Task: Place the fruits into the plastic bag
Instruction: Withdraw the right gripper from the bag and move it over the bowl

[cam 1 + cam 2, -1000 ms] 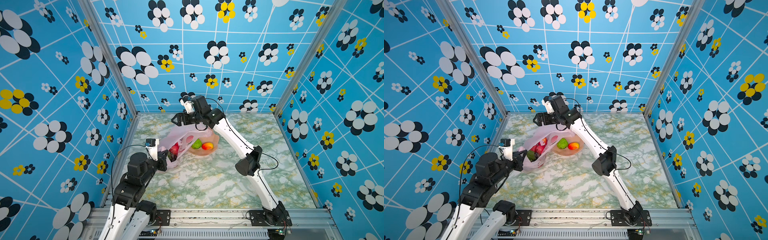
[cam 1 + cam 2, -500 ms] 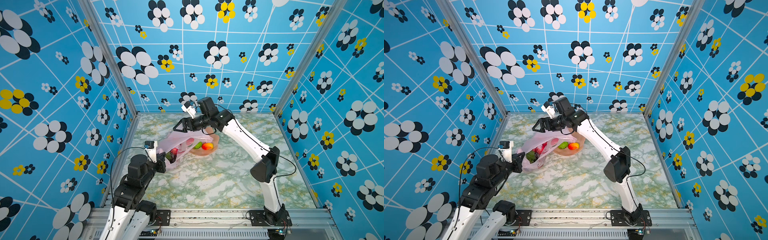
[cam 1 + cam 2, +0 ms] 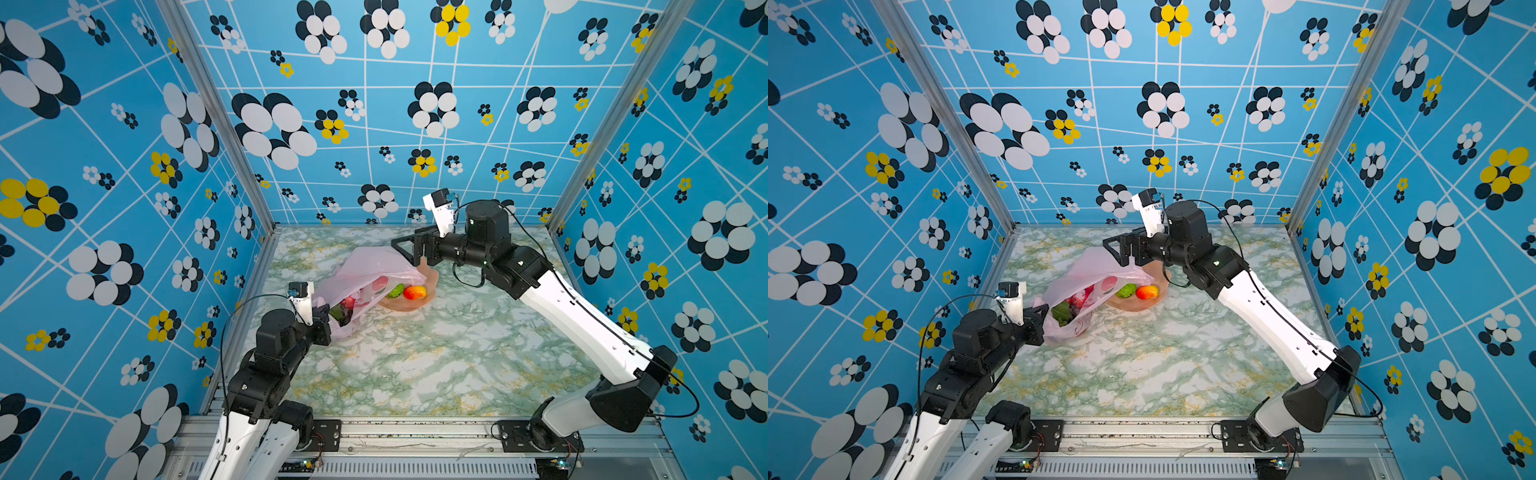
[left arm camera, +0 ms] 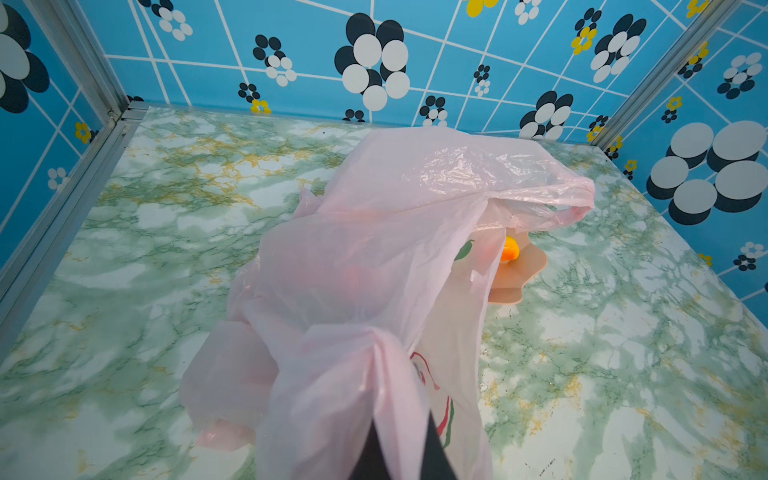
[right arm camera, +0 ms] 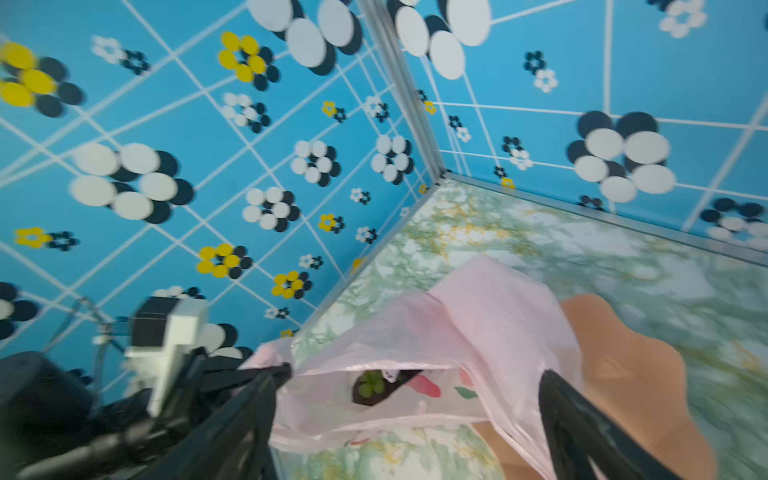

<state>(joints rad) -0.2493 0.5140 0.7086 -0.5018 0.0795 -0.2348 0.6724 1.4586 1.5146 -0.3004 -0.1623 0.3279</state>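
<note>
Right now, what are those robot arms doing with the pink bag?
They are filling it. The left gripper pinches the edge of the plastic bag, holding its mouth open. The right gripper hangs open and empty above the bag. Some fruits are inside; a green fruit and a mango-like fruit wait in the bowl.

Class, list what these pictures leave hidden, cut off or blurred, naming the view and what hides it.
- Fruit count inside the plastic bag: both top views, film covers most.
- Left gripper tips: left wrist view, bag plastic wraps them.
- Bowl rim, partly: top views, bag covers it.
- Bagged green fruit: right wrist view, motion blur.
</note>
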